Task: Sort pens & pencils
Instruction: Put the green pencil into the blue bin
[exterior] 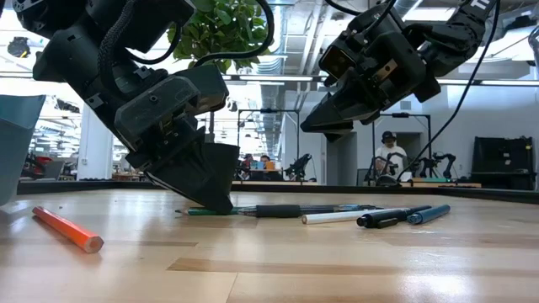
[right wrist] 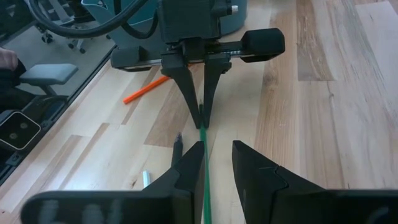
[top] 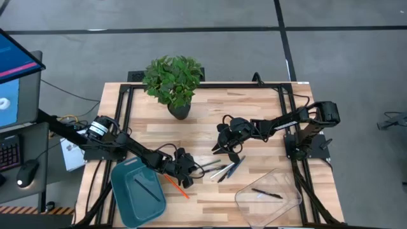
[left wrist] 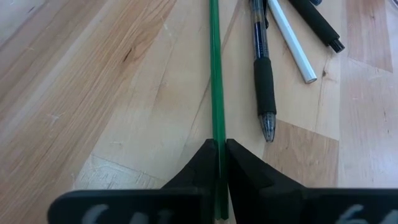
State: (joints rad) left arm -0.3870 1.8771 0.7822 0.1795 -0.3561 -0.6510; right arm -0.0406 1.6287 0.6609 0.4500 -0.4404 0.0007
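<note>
Orange pencil (exterior: 67, 230) on wood table (exterior: 337, 269) — lab room behind.

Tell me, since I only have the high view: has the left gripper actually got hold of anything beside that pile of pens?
Observer: Yes. The left wrist view shows the left gripper shut on a thin green pencil.
Operator: Is the pencil lifted off the table?
Observer: No. In the low view it lies flat on the table, and the left gripper's fingertips reach down to the wood.
Operator: And the right gripper, is it holding something?
Observer: No. The right gripper has its fingers apart and holds nothing. The low view shows it hanging above the pens, clear of them.
</note>
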